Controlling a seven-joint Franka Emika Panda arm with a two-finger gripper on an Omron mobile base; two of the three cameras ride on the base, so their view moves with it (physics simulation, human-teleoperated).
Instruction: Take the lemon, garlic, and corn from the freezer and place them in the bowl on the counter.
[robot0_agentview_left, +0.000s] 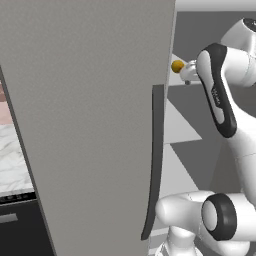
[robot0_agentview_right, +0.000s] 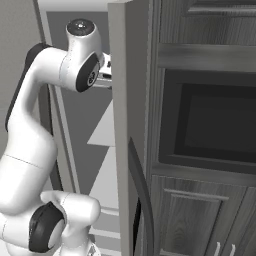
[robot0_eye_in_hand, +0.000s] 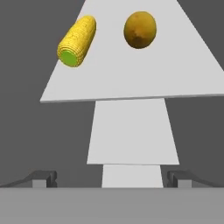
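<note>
Freezer, a tall flat-fronted matte grey appliance, has its open door nearest the left base camera, with the long dark vertical handle along the free edge. Past that edge the white arm reaches into the cavity. The lemon, a small round yellow-orange fruit, sits just ahead of the hand on a white shelf. The counter, a white marble slab with grey veins, lies far to the side, behind the door. Bowl location: cannot tell.

Right base view: the door edge stands between the arm and the dark wood-grain cabinets. The hand is partly hidden behind that edge. Judgement: the door limits sideways swing on withdrawal, so a straight pull-back looks safest.

Hand view: the gripper has its two dark fingertips spread wide with nothing between them. Ahead and above the fingers, on the upper shelf, the lemon rests slightly to one side, well apart from both tips. The corn, a short stubby bright yellow cob with rows of kernels, lies beside it on the other side, end-on and angled. Garlic not visible. Both items sit well back from the shelf's front edge; free shelf surface surrounds the lemon. Judgement: approach stage, lemon likely first.
</note>
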